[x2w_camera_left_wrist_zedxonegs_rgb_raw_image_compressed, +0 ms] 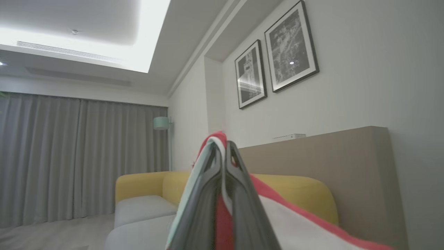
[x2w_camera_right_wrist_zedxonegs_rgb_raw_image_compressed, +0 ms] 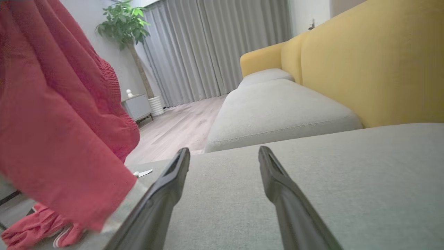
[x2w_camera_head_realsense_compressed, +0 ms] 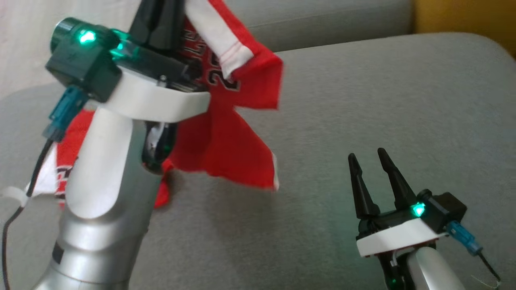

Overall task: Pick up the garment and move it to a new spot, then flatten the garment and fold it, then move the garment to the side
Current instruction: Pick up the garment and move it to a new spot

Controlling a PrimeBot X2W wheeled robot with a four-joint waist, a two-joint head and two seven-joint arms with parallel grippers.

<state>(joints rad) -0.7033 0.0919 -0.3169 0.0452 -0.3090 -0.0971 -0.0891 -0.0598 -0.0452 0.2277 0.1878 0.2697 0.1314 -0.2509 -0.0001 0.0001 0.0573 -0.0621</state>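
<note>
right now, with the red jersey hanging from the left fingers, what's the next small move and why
Probably carry it a little to the robot's right. The left fingers are shut on the red jersey, which hangs over the grey seat cushion. The bare stretch ahead of the open right fingers looks roomy enough to spread it flat.

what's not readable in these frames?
- Jersey number: head view, partly covered by its own white trim and the left gripper.
- Jersey's lower end: head view, behind the left forearm; contact with the cushion unclear.
- Jersey's full extent: right wrist view, cut off by the left edge.
</note>
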